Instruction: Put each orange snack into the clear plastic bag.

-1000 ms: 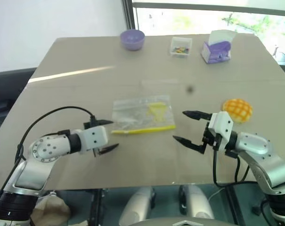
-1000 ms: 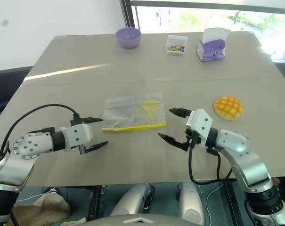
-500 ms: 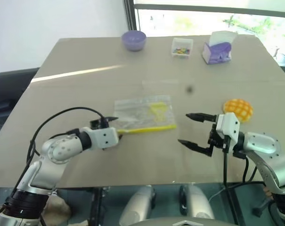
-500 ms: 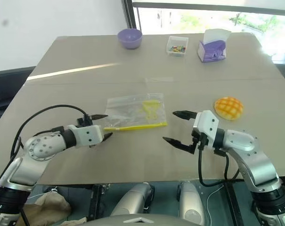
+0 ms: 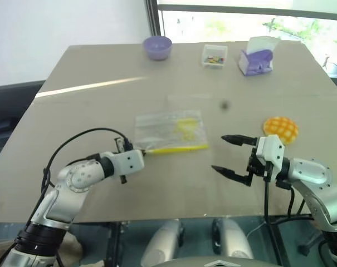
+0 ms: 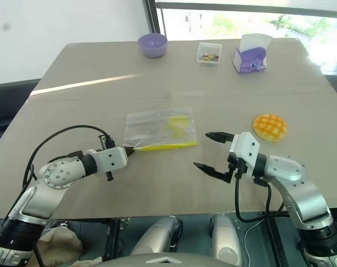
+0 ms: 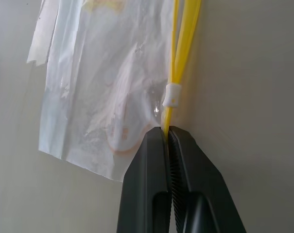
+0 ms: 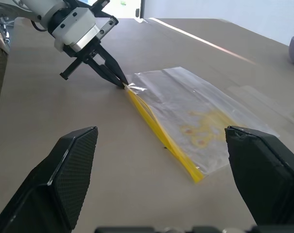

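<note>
The clear plastic bag (image 6: 159, 129) lay flat near the middle of the table (image 6: 73, 72), its yellow seal strip (image 6: 165, 146) along the edge nearest the robot. The left gripper (image 6: 130, 149) reached that strip's left end, and its jaws were clenched on the yellow strip there, the two black fingers (image 7: 151, 174) pressed together with the strip pinched between them just below a small white slider (image 7: 172, 94). The bag itself rested on the table beyond the pinched corner.

The right gripper (image 6: 211, 150) hovered to the right of the bag, just past the strip's right end, with its jaws released and spread wide, gripping nothing. The orange snack (image 6: 269, 127) sat on the table well to the right of the bag, beyond the right gripper and untouched.

Far behind the bag, along the table's far edge, stood a purple bowl (image 6: 152, 44), a small clear box (image 6: 209, 53) of colourful bits, and a purple and white tissue box (image 6: 252, 53).
</note>
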You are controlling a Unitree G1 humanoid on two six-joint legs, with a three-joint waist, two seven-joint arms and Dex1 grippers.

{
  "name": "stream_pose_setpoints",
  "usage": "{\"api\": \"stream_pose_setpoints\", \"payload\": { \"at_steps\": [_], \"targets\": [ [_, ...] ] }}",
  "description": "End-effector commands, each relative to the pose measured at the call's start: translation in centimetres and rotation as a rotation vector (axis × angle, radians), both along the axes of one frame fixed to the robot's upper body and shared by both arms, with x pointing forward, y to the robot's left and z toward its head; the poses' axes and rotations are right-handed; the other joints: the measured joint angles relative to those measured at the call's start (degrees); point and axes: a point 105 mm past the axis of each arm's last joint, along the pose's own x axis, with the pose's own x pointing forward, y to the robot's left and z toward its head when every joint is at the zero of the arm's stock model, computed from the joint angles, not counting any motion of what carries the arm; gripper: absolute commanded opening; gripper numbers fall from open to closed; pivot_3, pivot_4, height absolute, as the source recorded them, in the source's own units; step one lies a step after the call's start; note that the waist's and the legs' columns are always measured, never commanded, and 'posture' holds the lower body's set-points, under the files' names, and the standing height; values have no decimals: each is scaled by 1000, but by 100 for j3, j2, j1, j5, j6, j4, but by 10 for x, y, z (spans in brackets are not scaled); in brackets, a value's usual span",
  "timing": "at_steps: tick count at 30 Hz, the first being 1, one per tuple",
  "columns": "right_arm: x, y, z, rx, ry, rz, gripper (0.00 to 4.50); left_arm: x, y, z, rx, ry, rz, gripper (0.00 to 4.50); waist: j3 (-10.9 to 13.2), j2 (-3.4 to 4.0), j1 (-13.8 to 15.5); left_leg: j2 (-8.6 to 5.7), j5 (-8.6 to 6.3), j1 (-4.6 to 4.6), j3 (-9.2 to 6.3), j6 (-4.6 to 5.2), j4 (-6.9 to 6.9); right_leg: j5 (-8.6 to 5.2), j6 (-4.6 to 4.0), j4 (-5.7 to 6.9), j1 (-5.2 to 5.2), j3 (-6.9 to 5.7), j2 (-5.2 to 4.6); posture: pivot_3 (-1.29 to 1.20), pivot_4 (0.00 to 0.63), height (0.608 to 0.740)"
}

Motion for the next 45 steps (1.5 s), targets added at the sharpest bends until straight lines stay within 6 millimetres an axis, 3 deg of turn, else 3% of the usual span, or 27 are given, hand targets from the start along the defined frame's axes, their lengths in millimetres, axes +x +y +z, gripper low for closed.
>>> {"api": "stream_pose_setpoints", "payload": {
  "at_steps": [1, 5, 8, 16, 19, 25, 30, 37, 45],
  "targets": [
    [2, -2, 13, 12, -55, -6, 4500, -3, -22, 18, -157, 82, -56, 693, 1, -1, 2, 0, 1, 0, 0, -1, 1, 0, 0, 0, 0, 0, 0, 0, 150, 740],
    [4, -2, 13, 12, -59, -1, 4500, -9, -28, 18, -180, 136, -79, 2382, 0, -3, -26, 0, 2, -2, 3, -3, 8, 1, -1, 0, -1, 2, 5, 0, 150, 740],
    [6, -1, 13, 12, -61, 0, 4500, -17, -19, 21, -261, 204, -27, 3785, 0, -3, -62, 11, 1, -1, 11, -2, 6, 1, -2, 0, -4, 10, 8, 0, 150, 740],
    [7, 2, 11, 8, -63, 21, 4500, -35, 29, 40, -805, 649, 290, 3785, 1, -4, -80, 27, -12, 1, 11, 19, 7, 4, -8, 1, -5, 8, 35, 0, 150, 740],
    [7, 2, 11, 8, -66, 25, 4500, -27, 36, 43, -935, 723, 406, 3785, 0, -6, -47, 29, -11, 4, 9, 17, 11, 5, -9, 4, -2, 5, 38, 0, 150, 740],
    [6, 1, 10, 5, -76, 11, 4500, -5, 28, 42, -1120, 862, 528, 3785, -11, -25, -15, 31, 0, 2, 17, -8, 31, 9, -13, 12, -2, 12, 42, 0, 150, 740],
    [5, -3, 6, 7, -81, -38, 4500, 16, 32, 43, -1070, 818, 596, 3785, -19, -37, -17, 40, 0, 3, 36, -9, 39, 15, -23, 15, -5, 28, 49, 0, 150, 740],
    [-1, -6, 2, 21, -76, -94, 4500, 22, 37, 44, -999, 836, 602, 3785, -20, -40, -24, 53, -1, 3, 56, -10, 38, 17, -25, 15, -13, 45, 59, 0, 150, 740],
    [-4, -10, -1, 21, -81, -130, 4500, 35, 6, 34, -1054, 1026, 537, 3785, -27, -48, 8, 57, -1, 3, 62, -10, 41, 21, -24, 15, -14, 47, 64, 0, 150, 740]
  ]
}}
